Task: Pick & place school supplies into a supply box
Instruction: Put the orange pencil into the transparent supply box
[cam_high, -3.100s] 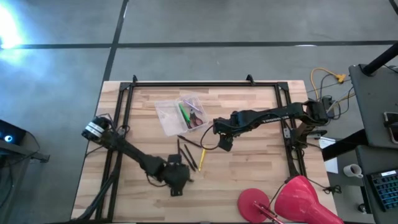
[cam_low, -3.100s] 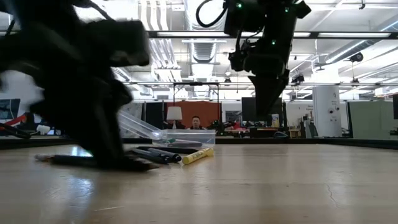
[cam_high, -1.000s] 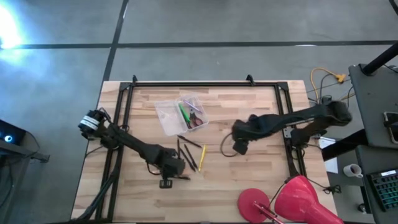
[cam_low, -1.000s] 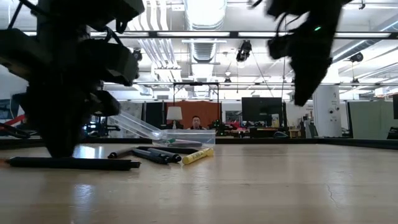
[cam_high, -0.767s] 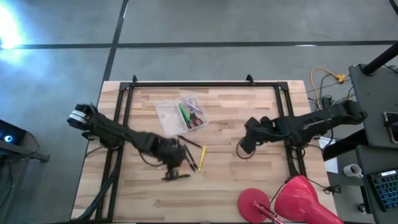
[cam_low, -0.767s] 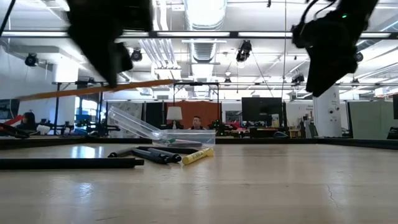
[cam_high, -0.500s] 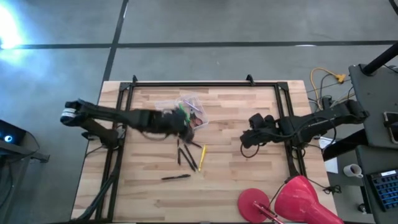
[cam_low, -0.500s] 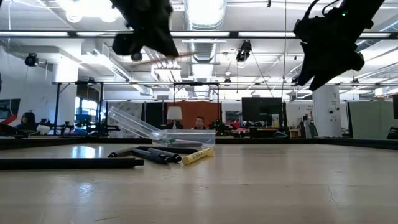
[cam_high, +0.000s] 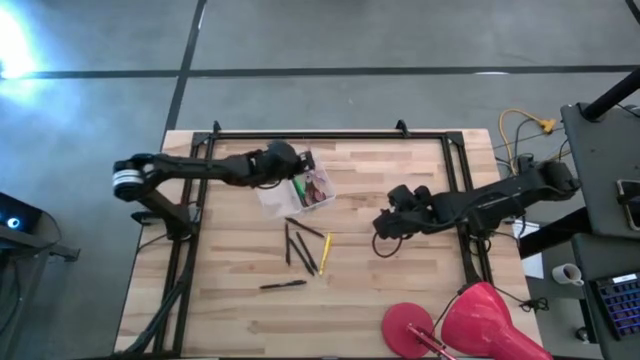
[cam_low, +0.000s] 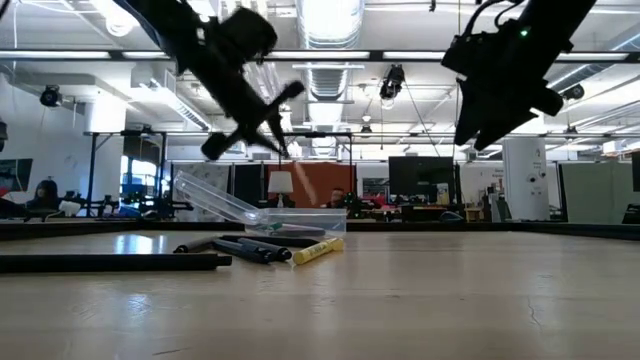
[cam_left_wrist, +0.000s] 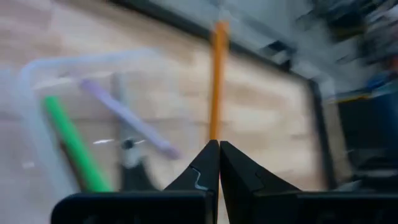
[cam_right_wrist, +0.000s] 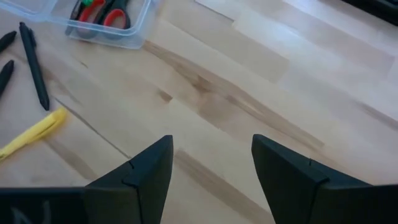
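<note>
High view: the left end effector (cam_high: 283, 160) sits upper centre-left of the frame, over the far-left edge of the supply box (cam_high: 272, 196), clenched on an orange pencil (cam_high: 303, 163). The clear box holds a green pen (cam_high: 297, 187) and red-handled scissors (cam_high: 318, 188). Below it on the table (cam_high: 400, 290) lie dark pens (cam_high: 300, 247), a yellow pen (cam_high: 324, 254) and, lower, a lone black pen (cam_high: 283, 285). The right end effector (cam_high: 383, 227) hangs right of centre, well apart from the box.

Low view: the left end effector (cam_low: 262, 120) is upper left, above the box (cam_low: 262, 216); the yellow pen (cam_low: 317, 250) lies just before it.

Left wrist view: the fingers (cam_left_wrist: 205, 171) pinch the orange pencil (cam_left_wrist: 216, 74) over the box (cam_left_wrist: 37, 118); a green pen (cam_left_wrist: 74, 149) lies inside.

Right wrist view: the fingers (cam_right_wrist: 149, 171) stand spread and empty; the box (cam_right_wrist: 106, 22) with scissors (cam_right_wrist: 112, 15) lies upper left.
</note>
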